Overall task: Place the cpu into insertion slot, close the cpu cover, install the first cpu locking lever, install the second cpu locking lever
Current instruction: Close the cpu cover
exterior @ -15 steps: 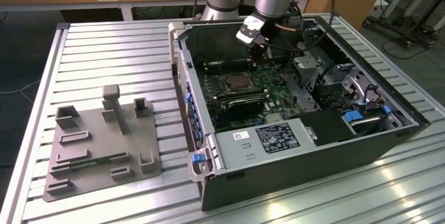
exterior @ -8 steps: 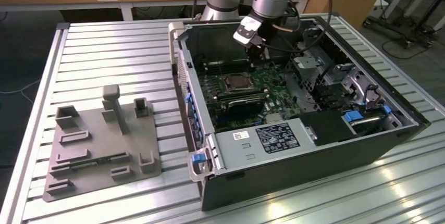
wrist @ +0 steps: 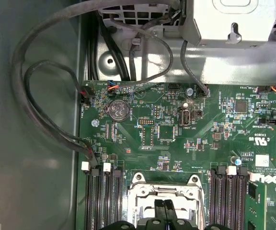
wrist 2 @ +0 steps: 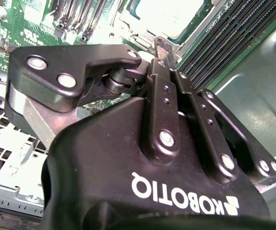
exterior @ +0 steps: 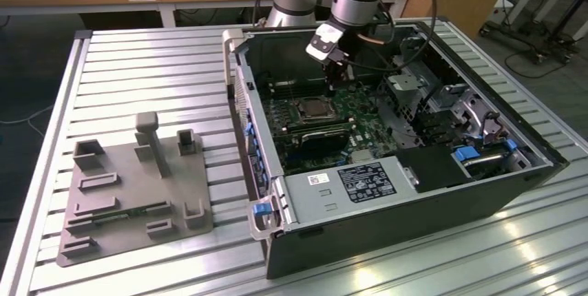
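Over the socket (exterior: 312,109), the gripper (wrist: 166,205) hovered, fingers together; the chip (wrist 2: 164,14) looked seated, the cover (wrist: 166,185) apparently down; latching unclear.

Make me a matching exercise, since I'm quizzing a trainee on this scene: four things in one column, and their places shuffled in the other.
Things
1. gripper
2. grey fixture board
3. coin cell
4. blue latch

Places
A. on the slatted table, to the exterior view's left of the computer case
B. on the green motherboard, near the black cables
C. at the case's corner nearest the exterior camera
D. over the insertion slot, fingers shut

Pairs: 1-D, 2-A, 3-B, 4-C
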Robot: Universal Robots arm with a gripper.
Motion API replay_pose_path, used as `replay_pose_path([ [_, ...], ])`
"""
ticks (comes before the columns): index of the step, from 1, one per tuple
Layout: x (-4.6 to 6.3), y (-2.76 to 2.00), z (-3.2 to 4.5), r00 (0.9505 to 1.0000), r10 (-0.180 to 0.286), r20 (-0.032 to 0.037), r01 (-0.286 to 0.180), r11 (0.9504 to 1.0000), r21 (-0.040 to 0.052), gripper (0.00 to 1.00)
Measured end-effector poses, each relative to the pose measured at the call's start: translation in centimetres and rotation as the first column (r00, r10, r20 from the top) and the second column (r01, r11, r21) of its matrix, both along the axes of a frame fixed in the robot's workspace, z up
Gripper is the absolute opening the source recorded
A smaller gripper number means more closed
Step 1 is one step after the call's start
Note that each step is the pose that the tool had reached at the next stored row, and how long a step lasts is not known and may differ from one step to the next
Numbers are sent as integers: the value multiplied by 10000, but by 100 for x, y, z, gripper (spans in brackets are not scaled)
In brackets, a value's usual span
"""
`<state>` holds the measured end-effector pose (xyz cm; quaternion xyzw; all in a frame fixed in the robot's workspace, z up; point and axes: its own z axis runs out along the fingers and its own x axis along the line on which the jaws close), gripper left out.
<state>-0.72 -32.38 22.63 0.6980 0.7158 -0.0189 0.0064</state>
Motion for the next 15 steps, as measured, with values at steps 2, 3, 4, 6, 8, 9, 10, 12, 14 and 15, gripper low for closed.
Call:
replay_pose_path([
  [2,0,0,-16,10000,0,0,0,10000,0,10],
  [3,0,0,-16,10000,1,0,-1,10000,0,10],
  [4,0,0,-17,10000,0,0,0,10000,0,10],
  [6,0,0,-17,10000,0,0,0,10000,0,10],
  [8,0,0,-17,10000,0,0,0,10000,0,10],
  [9,0,0,-18,10000,0,0,0,10000,0,10],
  [10,0,0,-18,10000,0,0,0,10000,0,10],
  [12,-3,0,-18,10000,-2,1,2,10000,1,10],
  [14,-30,0,-21,10000,-1,1,1,10000,3,10],
  [15,-51,1,-25,10000,-1,2,1,10000,4,10],
])
